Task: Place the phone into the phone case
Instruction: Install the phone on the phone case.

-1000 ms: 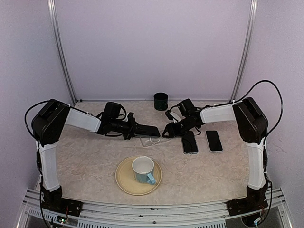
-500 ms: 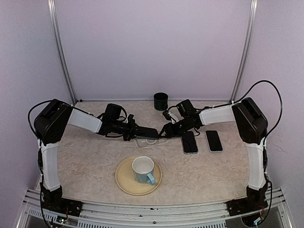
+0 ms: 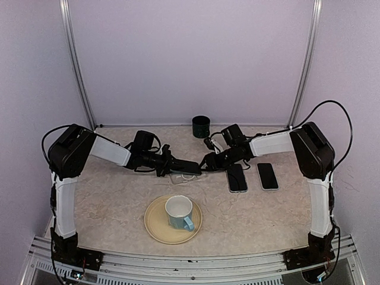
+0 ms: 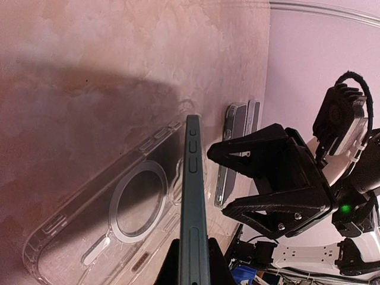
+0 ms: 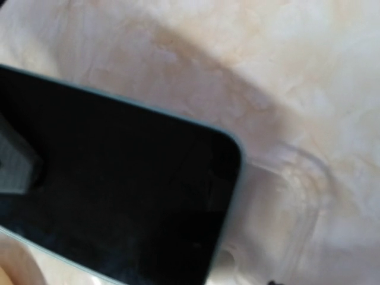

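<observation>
Near the middle of the top view, the clear phone case [image 3: 185, 177] lies flat on the table [image 3: 113, 196] with its open side up. The dark phone [image 3: 185, 166] sits over the case, not yet seated in it. In the left wrist view the phone shows edge-on, its side buttons facing the camera. It runs up from the bottom centre of the frame along the right long side of the case, whose round ring shows to its left.

In the lower centre of the top view, a tan plate [image 3: 155, 228] holds a pale blue cup [image 3: 180, 212]. A dark cup [image 3: 201, 126] stands at the back by the wall; what is inside it cannot be made out.

The left gripper [image 3: 171, 165] pinches the phone's near end, and its dark fingers [image 4: 168, 270] press on either face at the bottom of the wrist view. The right gripper [image 3: 208, 162] reaches in from the right of the frame, its fingers spread and empty, with the tips just beside the phone's far end. Its wrist camera shows the phone's black screen filling the left of the frame, with a case corner at lower right.

Two other phones [image 3: 237, 177] lie side by side on the table, right of the case.
</observation>
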